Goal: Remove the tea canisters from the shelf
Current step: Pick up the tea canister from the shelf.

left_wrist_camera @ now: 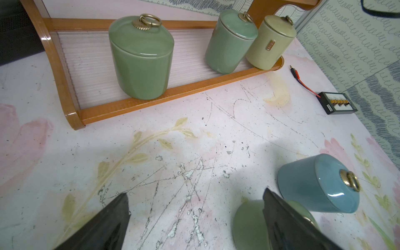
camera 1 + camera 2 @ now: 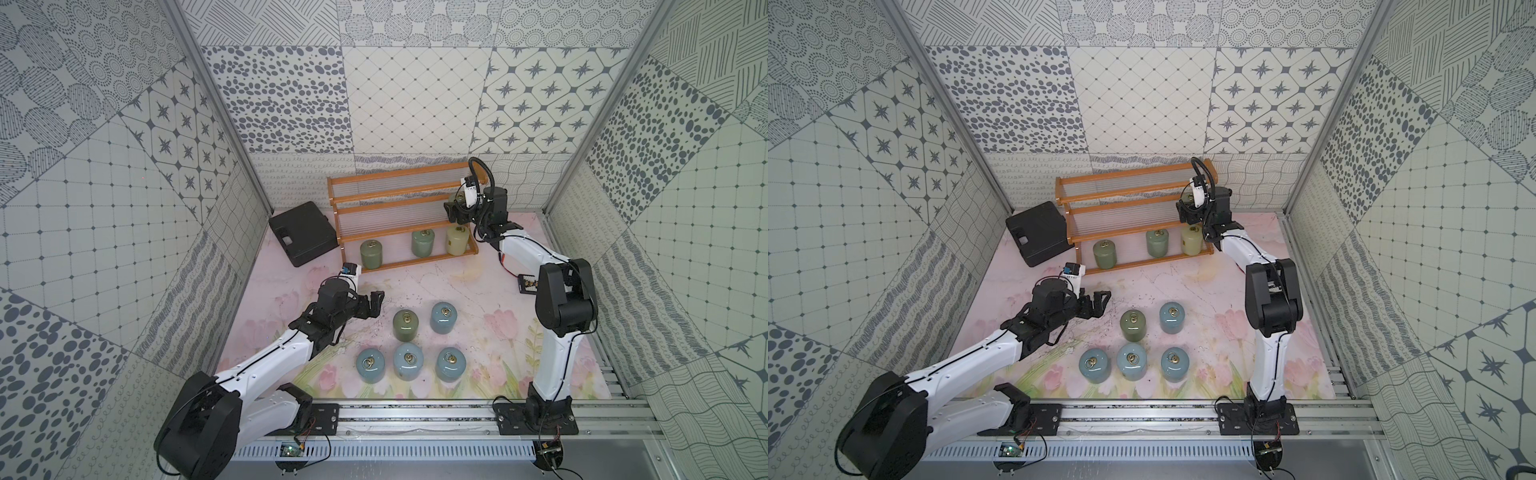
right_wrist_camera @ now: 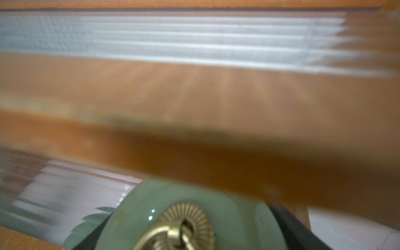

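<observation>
Nearest, on the surface (image 2: pixel 478 291), three light blue canisters (image 2: pixel 408 361) stand in a row, with a dark green canister (image 2: pixel 406 325) and a fourth blue canister (image 2: pixel 444 318) upright just behind them. The left pincer (image 2: pixel 376 304) hovers just beside the dark green canister with its jaws spread wide and nothing between them but bare surface.

Farther back, the lowest tier of the shelf (image 2: pixel 415 260) carries a left green canister (image 2: pixel 371 254), a middle green canister (image 2: pixel 422 243) and, just beside that one, the pale yellow canister (image 2: pixel 457 240), all upright.

Farthest, at the right end of the middle tier, the right pincer (image 2: pixel 455 210) is closing around the green canister (image 3: pixel 134 207). This jar stands upright with its long axis vertical. The blurred wrist view looks down on its brass ring, with a dark jaw on each side. How firm any grip is I cannot tell. The right arm is far nearer. The move likely needs a lift over the tier's front rail before drawing forward
</observation>
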Controlling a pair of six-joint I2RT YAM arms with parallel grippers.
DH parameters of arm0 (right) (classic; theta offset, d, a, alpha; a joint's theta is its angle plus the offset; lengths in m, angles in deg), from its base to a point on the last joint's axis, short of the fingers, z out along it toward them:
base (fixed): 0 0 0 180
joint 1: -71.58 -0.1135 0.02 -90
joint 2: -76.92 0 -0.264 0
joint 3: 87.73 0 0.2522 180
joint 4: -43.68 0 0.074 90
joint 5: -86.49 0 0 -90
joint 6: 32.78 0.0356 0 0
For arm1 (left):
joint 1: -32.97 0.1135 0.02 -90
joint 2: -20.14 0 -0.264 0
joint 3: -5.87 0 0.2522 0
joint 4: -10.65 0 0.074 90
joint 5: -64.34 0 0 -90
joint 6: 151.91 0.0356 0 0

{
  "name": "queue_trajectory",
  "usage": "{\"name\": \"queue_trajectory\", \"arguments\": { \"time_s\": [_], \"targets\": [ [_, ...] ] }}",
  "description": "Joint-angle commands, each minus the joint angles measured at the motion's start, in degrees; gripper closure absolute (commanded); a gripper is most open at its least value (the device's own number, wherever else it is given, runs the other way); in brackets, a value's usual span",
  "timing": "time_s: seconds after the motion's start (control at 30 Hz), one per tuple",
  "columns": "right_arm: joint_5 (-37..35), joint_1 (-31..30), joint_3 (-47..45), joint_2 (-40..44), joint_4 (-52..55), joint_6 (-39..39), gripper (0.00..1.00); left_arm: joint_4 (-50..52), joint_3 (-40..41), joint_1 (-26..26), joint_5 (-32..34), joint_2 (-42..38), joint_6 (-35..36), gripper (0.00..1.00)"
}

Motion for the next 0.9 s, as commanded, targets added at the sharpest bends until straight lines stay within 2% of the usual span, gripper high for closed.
{"name": "queue_trajectory", "arguments": {
  "time_s": [0.0,0.2,0.43,0.87],
  "targets": [
    [1.1,0.4,1.4,-0.4,-1.8,0.1,0.15,-2.6,0.3,0.1,0.7,-0.7,-1.5,0.00],
    [4.6,0.2,-0.8,2.2,-3.1,1.2,0.22,-2.7,0.5,0.1,0.7,-0.7,-1.8,0.00],
    [7.3,-2.0,-4.6,5.9,-4.9,1.6,0.26,-2.5,0.6,0.0,2.7,-3.2,-3.1,0.00],
    [8.6,-11.8,-11.4,11.9,-8.7,2.2,0.27,10.4,-1.4,1.0,9.9,-11.6,0.4,0.00]
  ]
}}
